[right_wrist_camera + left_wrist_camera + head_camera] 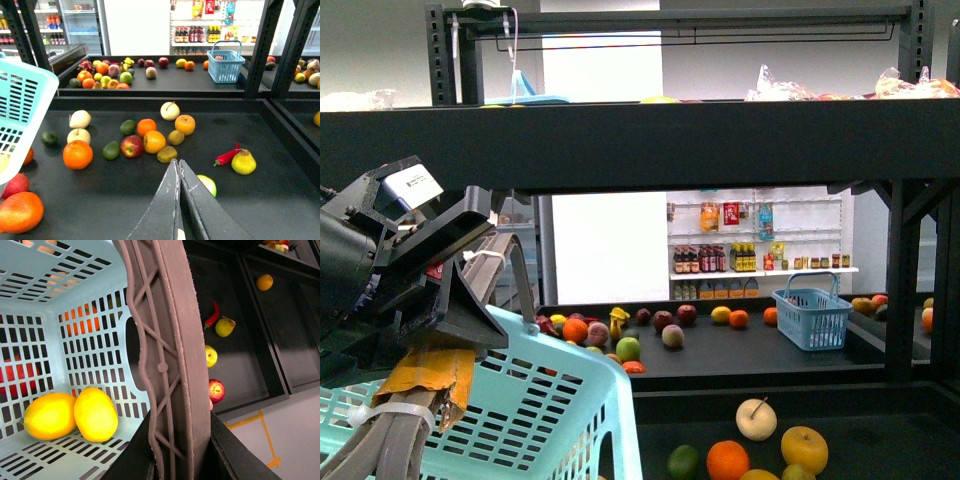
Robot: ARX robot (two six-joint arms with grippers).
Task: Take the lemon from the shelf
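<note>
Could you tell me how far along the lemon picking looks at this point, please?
Two lemons already lie in the light blue basket, whose handle the left end effector grips. The right end effector is closed and empty above the shelf, over mixed fruit. Nothing is in hand for picking now. I cannot tell whether any of the yellow fruit left on the tray is a lemon.
</note>
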